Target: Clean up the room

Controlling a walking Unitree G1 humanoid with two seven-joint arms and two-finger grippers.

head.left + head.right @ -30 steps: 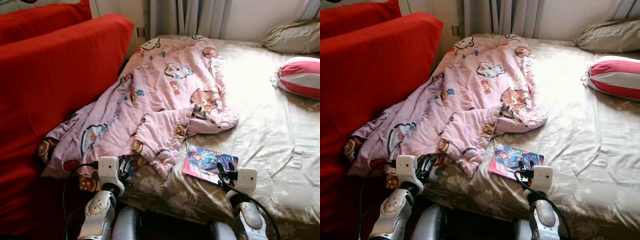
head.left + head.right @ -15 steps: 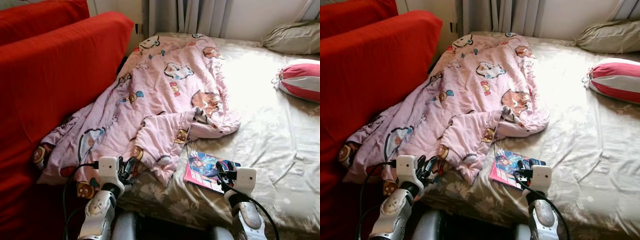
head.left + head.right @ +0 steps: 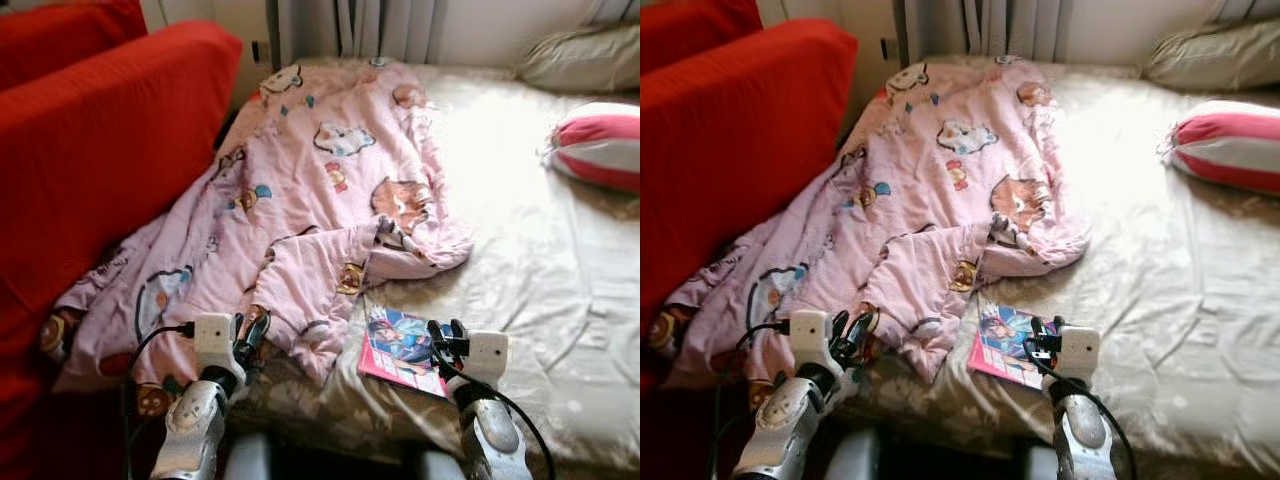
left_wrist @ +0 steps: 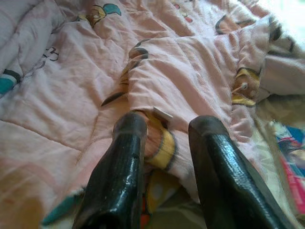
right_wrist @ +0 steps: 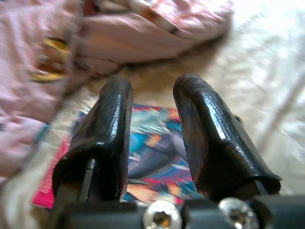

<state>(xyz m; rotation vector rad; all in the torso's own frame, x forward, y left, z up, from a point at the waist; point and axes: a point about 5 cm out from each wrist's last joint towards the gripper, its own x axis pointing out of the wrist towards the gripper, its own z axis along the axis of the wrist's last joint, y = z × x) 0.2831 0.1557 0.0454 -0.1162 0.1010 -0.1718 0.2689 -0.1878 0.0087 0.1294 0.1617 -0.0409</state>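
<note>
— Tool by tool, where are you?

— My left tool (image 3: 247,333) hovers with fingers parted and empty over the near hem of the pink quilt (image 3: 320,190), which sprawls crumpled along the bed's (image 3: 530,250) left edge. My right tool (image 3: 444,338), also parted and empty, hangs over the comic book (image 3: 400,345) at the near edge.

— Anything tidied?

— Nothing, I'd judge: quilt unfolded, book unlifted, striped pillow (image 3: 600,145) loose by the right edge.

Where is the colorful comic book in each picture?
Left eye view: the comic book lies low, right of middle, beside the right tool.
Right eye view: low in the middle.
Left wrist view: a sliver at the right edge.
Right wrist view: between the black fingers.
Shared landmark: the pink blanket.
</note>
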